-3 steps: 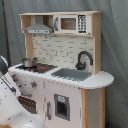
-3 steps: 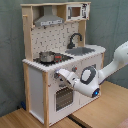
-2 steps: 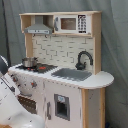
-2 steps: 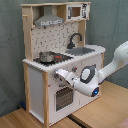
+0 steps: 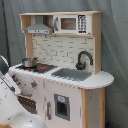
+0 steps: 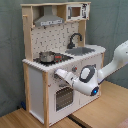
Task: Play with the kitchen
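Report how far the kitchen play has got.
Done: nothing visibly changed; the pot sits on the stovetop and the oven door looks closed. In hand: the arm reaches against the kitchen's front panel, near the knobs. Left: any actual manipulation.

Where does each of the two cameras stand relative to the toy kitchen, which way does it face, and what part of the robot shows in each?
First exterior view: stands off the kitchen's sink-end corner, facing its front; only the white arm shows, at the first exterior view's lower left.
Second exterior view: stands off the stove-end corner, facing the front and side panel; the arm enters from the second exterior view's right, its end effector at the front panel.
Shared: both exterior views show the pot, faucet and hood.
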Motion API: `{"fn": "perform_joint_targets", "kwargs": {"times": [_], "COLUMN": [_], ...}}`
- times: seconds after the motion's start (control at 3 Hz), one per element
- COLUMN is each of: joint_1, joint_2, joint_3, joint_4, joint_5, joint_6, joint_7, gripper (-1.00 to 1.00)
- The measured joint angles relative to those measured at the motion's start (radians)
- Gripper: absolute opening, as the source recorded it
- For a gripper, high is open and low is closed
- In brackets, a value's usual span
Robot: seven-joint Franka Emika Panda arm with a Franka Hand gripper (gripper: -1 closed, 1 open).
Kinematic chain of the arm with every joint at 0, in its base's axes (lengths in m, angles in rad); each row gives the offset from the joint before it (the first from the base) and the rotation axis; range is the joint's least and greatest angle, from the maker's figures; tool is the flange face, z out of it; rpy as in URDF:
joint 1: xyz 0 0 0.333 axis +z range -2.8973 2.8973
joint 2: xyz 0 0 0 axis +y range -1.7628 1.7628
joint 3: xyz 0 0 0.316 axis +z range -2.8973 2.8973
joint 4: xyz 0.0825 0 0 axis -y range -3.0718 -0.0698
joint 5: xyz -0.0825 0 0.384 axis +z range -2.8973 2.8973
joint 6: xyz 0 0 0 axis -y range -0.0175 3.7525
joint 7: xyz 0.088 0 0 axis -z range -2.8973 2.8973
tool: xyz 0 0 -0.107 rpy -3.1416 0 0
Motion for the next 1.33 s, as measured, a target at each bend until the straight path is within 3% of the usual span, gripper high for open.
{"fn": "perform_joint_targets", "kwargs": {"times": [0.33, 1.33], "joint_1": [0.000, 0.000], "joint_2": [0.001, 0.003], "joint_3": [0.001, 0.000], "joint_4": [0.020, 0.023], "joint_5": [0.007, -0.004], "joint_6": [0.001, 0.005], "joint_7": [-0.015, -0.336], "gripper": [-1.00, -1.00]}}
